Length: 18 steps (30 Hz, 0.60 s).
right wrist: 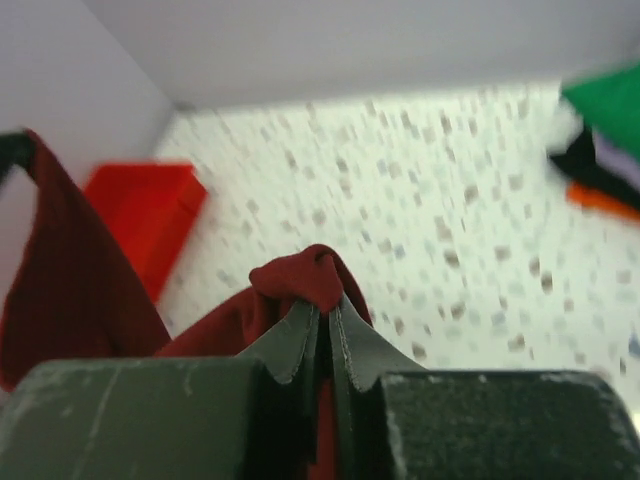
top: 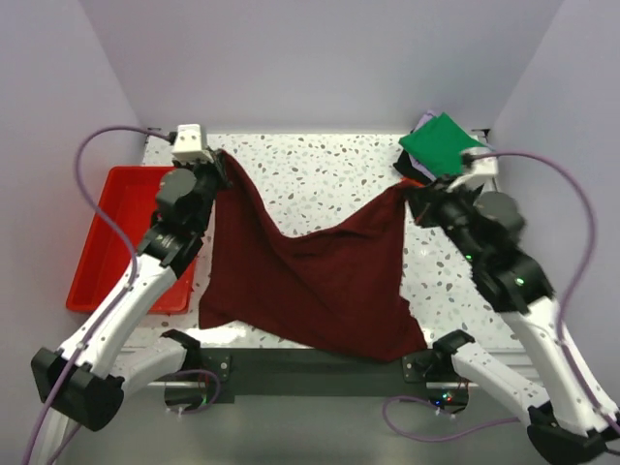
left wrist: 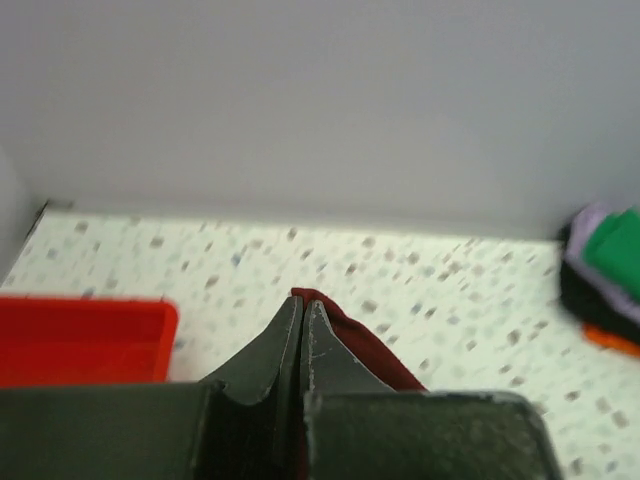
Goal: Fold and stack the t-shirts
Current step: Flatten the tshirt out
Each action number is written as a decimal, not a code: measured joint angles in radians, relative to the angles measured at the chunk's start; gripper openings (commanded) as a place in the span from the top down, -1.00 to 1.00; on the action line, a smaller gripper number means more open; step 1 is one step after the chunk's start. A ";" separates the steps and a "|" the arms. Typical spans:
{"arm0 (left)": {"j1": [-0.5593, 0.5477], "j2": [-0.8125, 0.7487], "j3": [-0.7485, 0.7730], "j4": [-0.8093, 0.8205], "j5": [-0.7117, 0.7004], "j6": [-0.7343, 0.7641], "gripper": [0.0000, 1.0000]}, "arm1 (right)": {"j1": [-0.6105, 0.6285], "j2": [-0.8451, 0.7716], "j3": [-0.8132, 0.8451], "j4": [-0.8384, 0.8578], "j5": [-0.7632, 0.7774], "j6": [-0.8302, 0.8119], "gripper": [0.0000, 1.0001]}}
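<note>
The dark maroon t-shirt (top: 310,281) hangs stretched between both arms above the speckled table, its lower edge draped over the near edge. My left gripper (top: 219,163) is shut on its upper left corner; maroon cloth (left wrist: 350,335) shows beside the closed fingers (left wrist: 300,310). My right gripper (top: 409,192) is shut on its upper right corner, with bunched cloth (right wrist: 310,275) sticking out of the fingertips (right wrist: 325,310). A stack of folded shirts with bright green on top (top: 441,143) lies at the back right; it also shows in the left wrist view (left wrist: 610,275) and the right wrist view (right wrist: 605,140).
A red plastic tray (top: 111,232) sits at the table's left edge, also in the left wrist view (left wrist: 85,340) and right wrist view (right wrist: 145,215). Lavender walls close in the back and both sides. Speckled tabletop (top: 320,174) shows behind the shirt.
</note>
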State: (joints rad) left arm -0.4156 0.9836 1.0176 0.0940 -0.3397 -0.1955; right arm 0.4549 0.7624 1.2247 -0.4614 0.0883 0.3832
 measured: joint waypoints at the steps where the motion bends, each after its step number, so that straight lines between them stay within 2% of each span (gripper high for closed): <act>1: 0.007 0.034 -0.036 -0.003 -0.032 0.001 1.00 | 0.000 0.018 -0.077 0.020 0.005 0.019 0.82; 2: 0.014 0.057 -0.079 -0.013 -0.062 0.001 1.00 | 0.000 0.037 -0.137 0.021 0.008 0.031 0.68; 4: 0.034 0.070 -0.164 -0.019 -0.107 -0.002 1.00 | 0.000 0.066 -0.303 0.032 0.030 0.069 0.53; 5: 0.044 0.069 -0.203 -0.022 -0.127 -0.004 1.00 | 0.000 0.072 -0.366 0.024 0.041 0.082 0.31; 8: 0.060 0.050 -0.295 -0.005 -0.145 -0.014 1.00 | 0.000 0.091 -0.499 0.018 0.079 0.119 -0.07; 11: 0.060 0.033 -0.347 0.013 -0.140 -0.030 1.00 | -0.002 0.142 -0.513 0.043 0.092 0.129 -0.18; 18: 0.060 0.012 -0.375 0.042 -0.132 -0.034 1.00 | -0.003 0.328 -0.513 0.221 0.064 0.121 -0.19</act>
State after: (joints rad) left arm -0.3557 0.9958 0.6426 0.1356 -0.4713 -0.2291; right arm 0.4522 1.0901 0.7120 -0.2401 0.1528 0.5045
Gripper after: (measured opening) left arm 0.020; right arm 0.600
